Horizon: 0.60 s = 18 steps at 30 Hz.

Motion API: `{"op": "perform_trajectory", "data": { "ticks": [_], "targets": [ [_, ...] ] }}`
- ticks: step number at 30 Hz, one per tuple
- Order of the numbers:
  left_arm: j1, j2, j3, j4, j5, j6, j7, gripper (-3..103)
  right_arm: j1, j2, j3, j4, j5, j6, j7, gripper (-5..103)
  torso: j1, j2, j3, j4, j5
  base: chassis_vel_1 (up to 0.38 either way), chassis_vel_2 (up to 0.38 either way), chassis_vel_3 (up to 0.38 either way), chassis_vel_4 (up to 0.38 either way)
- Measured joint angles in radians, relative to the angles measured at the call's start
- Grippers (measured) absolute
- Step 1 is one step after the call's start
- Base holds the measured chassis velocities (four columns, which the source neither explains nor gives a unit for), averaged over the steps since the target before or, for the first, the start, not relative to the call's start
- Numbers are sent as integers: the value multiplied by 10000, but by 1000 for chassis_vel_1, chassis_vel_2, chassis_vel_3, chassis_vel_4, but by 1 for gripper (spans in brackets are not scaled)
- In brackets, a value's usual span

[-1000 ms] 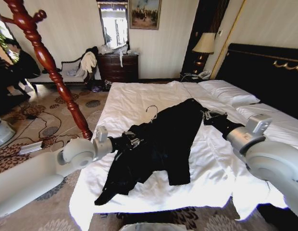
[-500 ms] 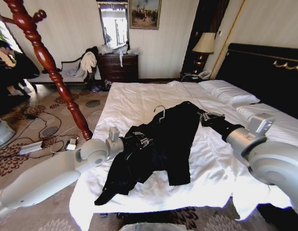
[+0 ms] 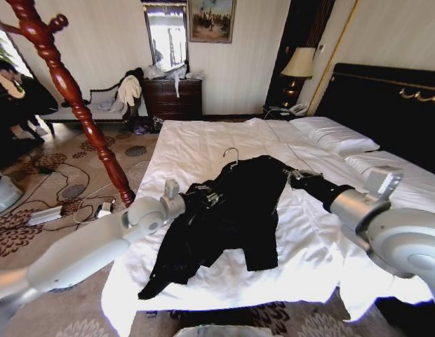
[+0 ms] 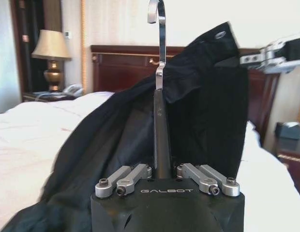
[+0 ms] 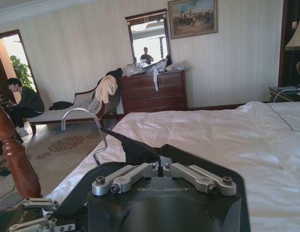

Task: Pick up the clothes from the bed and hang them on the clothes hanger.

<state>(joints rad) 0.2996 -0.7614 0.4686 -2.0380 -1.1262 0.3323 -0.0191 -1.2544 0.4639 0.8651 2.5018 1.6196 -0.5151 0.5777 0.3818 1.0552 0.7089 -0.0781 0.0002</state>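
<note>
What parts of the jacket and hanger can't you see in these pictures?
- Head view: the black hanger's shoulders lie under the black jacket; its silver hook pokes out.
- Head view: the left gripper's and right gripper's fingertips blend into the dark fabric.
- Left wrist view: the gripper body covers the hanger's lower end.
- Right wrist view: the gripper body blocks most of the jacket.
- The bed's near edge is visible in the head view.

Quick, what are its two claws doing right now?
Left gripper: shut on the clothes hanger, under the black jacket.
Right gripper: shut on the jacket's fabric, above the bed.
</note>
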Motion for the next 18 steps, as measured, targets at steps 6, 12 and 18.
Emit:
{"op": "perform_trajectory", "data": {
  "ticks": [6,12,18],
  "targets": [
    [-294,-362,345,96,-197,-86,14,16,78,66,-80,-7,69,6,15,0,0,0,0,1,0,0,0,0,0],
    [-358,-918,451,537,-76,-144,-35,16,296,-17,-16,-13,878,37,171,0,0,0,0,5,-3,0,0,0,0],
    [-720,-1575,674,803,-153,-314,-201,16,202,12,40,-15,1169,49,280,0,0,0,0,1,0,0,0,0,0]
  ]
}}
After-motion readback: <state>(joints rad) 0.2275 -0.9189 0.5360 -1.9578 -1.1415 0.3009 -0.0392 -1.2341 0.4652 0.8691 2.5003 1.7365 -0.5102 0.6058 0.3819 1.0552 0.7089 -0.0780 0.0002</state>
